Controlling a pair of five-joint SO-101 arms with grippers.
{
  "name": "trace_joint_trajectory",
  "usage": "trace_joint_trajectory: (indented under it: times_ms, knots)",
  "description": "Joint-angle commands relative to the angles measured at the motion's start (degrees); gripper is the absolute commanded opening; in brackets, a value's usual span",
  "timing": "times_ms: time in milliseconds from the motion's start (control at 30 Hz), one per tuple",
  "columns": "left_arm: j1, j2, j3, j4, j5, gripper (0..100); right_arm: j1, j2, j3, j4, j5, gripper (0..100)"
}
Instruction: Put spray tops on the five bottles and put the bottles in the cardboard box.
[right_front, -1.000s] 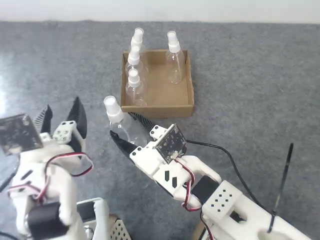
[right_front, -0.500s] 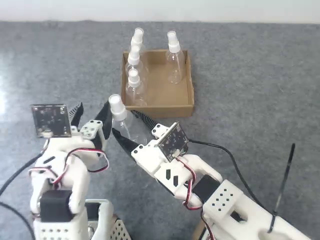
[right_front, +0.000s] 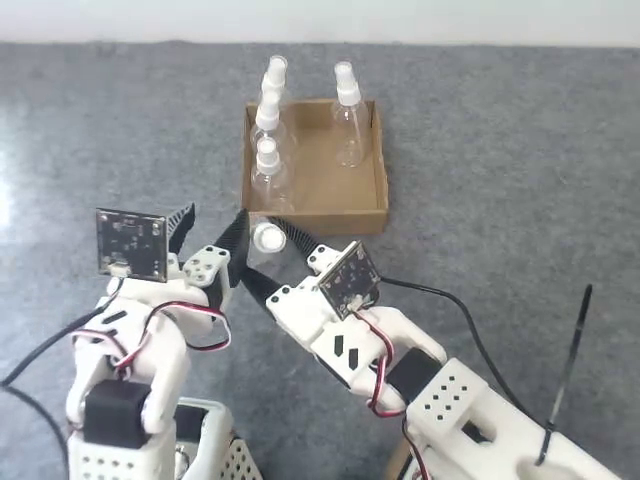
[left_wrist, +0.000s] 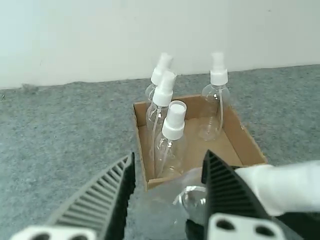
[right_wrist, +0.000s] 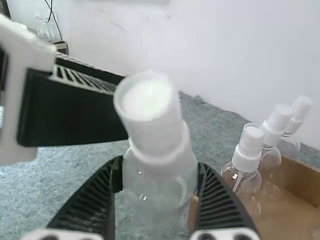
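Grey carpet (right_front: 500, 150) under capped bottle (right_wrist: 157, 150) in right end effector (right_wrist: 159, 170)

A grey, speckled carpet (right_front: 480, 150) covers the table from the near edge to the far one. On the left it looks paler, with a soft sheen where the light falls on it. Along the far edge the carpet meets a plain white wall (left_wrist: 100, 35) in a straight line, and a small dark fleck (left_wrist: 22, 88) sits on that line at the far left. The wall is bare and evenly lit, with a few faint scuffs. Further left, thin black wires (right_wrist: 51, 12) hang against the wall.
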Motion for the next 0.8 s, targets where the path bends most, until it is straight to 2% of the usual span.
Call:
trace_joint_trajectory:
  times_ms: [0, 400, 667, 767]
  knots:
    - [1.1, -0.2, -0.6, 0.1, -0.4, 21, -0.1, -0.9, -1.8, -0.9, 0.4, 1.7]
    - [-12.7, -0.2, -1.5, -0.1, 0.0, 21, 0.1, -0.9, -1.8, -0.7, 0.6, 1.7]
    - [-20.6, -0.2, -0.6, -0.3, 0.1, 21, 2.7, -1.0, -4.5, 5.5, 0.5, 1.7]
    - [-22.5, -0.2, 2.9, -3.8, 2.8, 21, 3.3, -1.1, -5.4, 7.3, 0.6, 1.7]
